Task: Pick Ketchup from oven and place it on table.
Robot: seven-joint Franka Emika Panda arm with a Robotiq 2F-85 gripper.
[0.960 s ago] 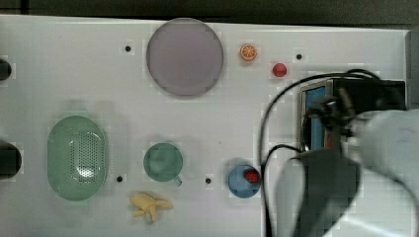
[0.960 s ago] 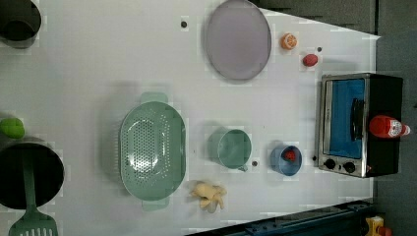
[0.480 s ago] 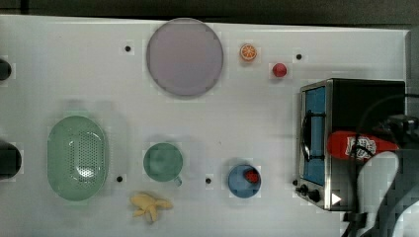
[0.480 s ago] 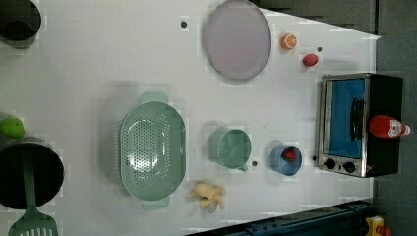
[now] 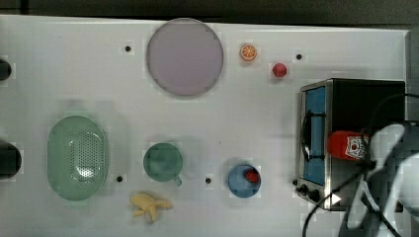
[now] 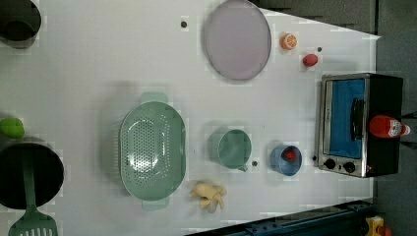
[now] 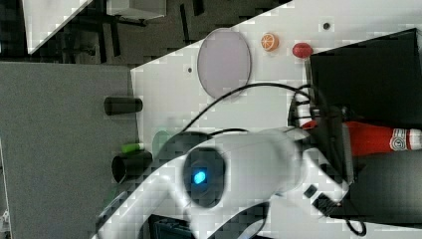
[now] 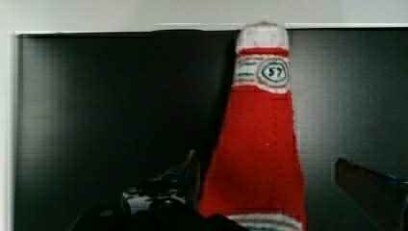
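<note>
Top view: ketchup (image 5: 347, 144) lies on the black roof of the oven (image 5: 365, 98), at the top view's right edge of the white table (image 5: 99, 79). The blurry white arm (image 5: 390, 168) covers its far end w/ cables draped over the oven. Also on the table: purple plate (image 5: 184, 56), green colander (image 5: 77, 157), green cup (image 5: 163, 162), blue bowl (image 5: 244, 180), banana (image 5: 148, 206), orange slice (image 5: 248, 52), small red ball (image 5: 279, 69).

Left view: bottle on the oven roof, cap toward the left view's right, no arm over it here. Oven door shut, blue glass, black handle.

Right view: arm bulks across the middle; bottle pokes out past it on the oven top, cap to the right view's right.

Wrist view: gripper (image 8: 288, 178) wide open, one finger (image 8: 191, 171) each side of the bottle's body, w/ a gap at the farther one; not gripping yet. Cap points away, black roof beneath.
</note>
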